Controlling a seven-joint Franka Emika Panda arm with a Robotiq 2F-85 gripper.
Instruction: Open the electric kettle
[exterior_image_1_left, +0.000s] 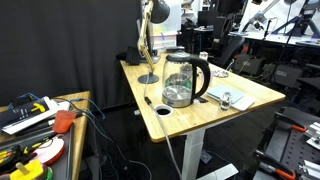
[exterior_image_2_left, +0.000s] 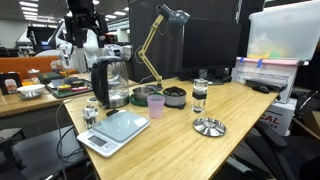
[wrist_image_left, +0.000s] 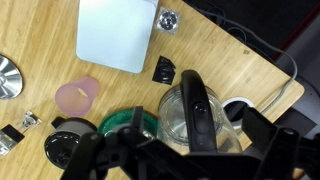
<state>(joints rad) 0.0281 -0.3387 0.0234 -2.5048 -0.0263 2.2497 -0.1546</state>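
The jaws look spread wide and empty, their dark fingers (wrist_image_left: 95, 150) framing the bottom of the wrist view on either side of the kettle (wrist_image_left: 195, 115), though they're blurred there and I wouldn't swear to the exact gap. They hang above its black lid and handle without touching. I'd take that as lining up to press or lift the lid, which looks shut. The kettle stands upright on the worktop (exterior_image_1_left: 250, 98) near one edge, just beside the lamp (exterior_image_2_left: 160, 40). A pink cup (wrist_image_left: 78, 97) and a scale (wrist_image_left: 115, 35) sit close by, so any descent wants to stay over the lid and clear of them.
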